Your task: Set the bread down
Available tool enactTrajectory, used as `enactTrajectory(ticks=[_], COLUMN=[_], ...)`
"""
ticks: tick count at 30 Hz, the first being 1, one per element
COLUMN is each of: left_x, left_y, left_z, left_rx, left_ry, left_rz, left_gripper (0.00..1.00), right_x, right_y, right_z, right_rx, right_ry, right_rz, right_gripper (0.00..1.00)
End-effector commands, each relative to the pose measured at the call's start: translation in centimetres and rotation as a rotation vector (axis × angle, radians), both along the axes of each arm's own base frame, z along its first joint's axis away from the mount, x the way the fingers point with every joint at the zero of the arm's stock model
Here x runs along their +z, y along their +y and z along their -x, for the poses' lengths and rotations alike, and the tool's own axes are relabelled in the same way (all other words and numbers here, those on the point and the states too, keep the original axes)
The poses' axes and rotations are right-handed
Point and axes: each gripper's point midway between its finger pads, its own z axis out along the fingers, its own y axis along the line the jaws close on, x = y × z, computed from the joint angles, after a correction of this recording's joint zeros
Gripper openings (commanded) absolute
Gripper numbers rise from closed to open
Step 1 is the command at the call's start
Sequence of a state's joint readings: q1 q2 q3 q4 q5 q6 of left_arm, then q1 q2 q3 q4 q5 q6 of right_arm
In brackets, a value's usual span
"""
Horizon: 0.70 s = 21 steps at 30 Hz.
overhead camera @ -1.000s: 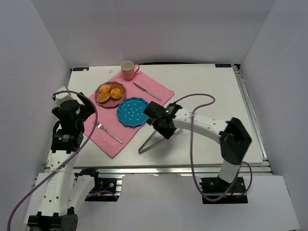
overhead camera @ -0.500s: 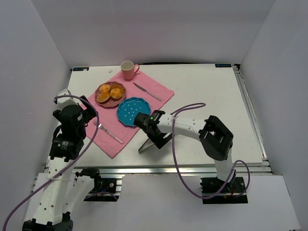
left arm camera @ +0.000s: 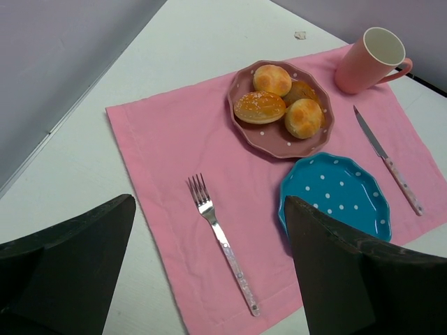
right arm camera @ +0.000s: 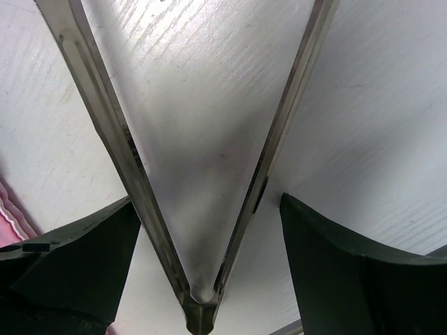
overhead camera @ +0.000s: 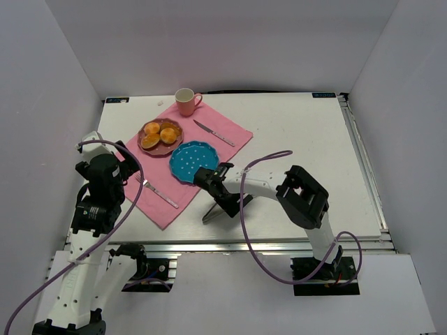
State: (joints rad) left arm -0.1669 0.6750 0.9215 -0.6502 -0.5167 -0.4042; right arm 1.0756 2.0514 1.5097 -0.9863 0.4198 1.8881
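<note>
Several golden-orange bread rolls (overhead camera: 159, 134) (left arm camera: 260, 107) lie on a maroon dotted plate (overhead camera: 170, 147) (left arm camera: 274, 139). An empty blue dotted plate (overhead camera: 193, 161) (left arm camera: 335, 192) sits just right of it on the pink placemat (overhead camera: 150, 187) (left arm camera: 174, 139). My right gripper (overhead camera: 228, 201) (right arm camera: 206, 202) is open low over metal tongs (overhead camera: 208, 216) (right arm camera: 98, 105) on the white table. Their hinge end lies between its fingers (right arm camera: 77, 265), untouched. My left gripper (overhead camera: 124, 162) (left arm camera: 209, 202) hangs open and empty above the fork (left arm camera: 222, 241).
A pink cup (overhead camera: 185, 102) (left arm camera: 367, 59) stands at the placemat's far corner. A knife (overhead camera: 213, 132) (left arm camera: 387, 164) lies right of the plates, and the fork (overhead camera: 159, 192) lies on the near left. White walls enclose the table on three sides.
My right arm has brought its gripper down over the tongs. The left arm has barely shifted.
</note>
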Motion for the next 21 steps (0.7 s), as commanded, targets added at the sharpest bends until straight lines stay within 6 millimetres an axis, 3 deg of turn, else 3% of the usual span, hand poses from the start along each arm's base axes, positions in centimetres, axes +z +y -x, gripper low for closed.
enactTrajectory(ticks=[1,5,10,13,16,21], left_x=[-0.5,-0.6,-0.6,-0.7,-0.8,-0.7], left_y=[0.3,0.4,0.7,0.7,0.7,0.7], left_z=[0.3,0.3,0.4,0.4,0.3,0.2], left_rx=[0.011,0.018,0.030,0.029,0.029,0.031], left_ry=[0.013,0.015,0.019,0.024,0.024,0.033], left_rz=[-0.018,-0.021,-0.029,-0.031,-0.031,-0.038], left_gripper=[0.98,0.98,0.98,0.98,0.98,0.98], right_x=[-0.4,-1.0,-1.5,-1.0,1.1,7.8], right_y=[-0.6,-0.4,-0.6,-0.7,-1.1,-1.3], right_z=[-1.1,-1.0,-0.8,-0.9,-1.4,-2.7], right_rx=[-0.007,0.015,0.029,0.040,0.069,0.234], right_ry=[-0.034,-0.022,-0.011,-0.026,-0.062,-0.195], right_rz=[0.044,0.051,0.064,0.072,0.094,0.142], right_gripper=[0.84,0.76,0.55,0.54,0.54,0.55])
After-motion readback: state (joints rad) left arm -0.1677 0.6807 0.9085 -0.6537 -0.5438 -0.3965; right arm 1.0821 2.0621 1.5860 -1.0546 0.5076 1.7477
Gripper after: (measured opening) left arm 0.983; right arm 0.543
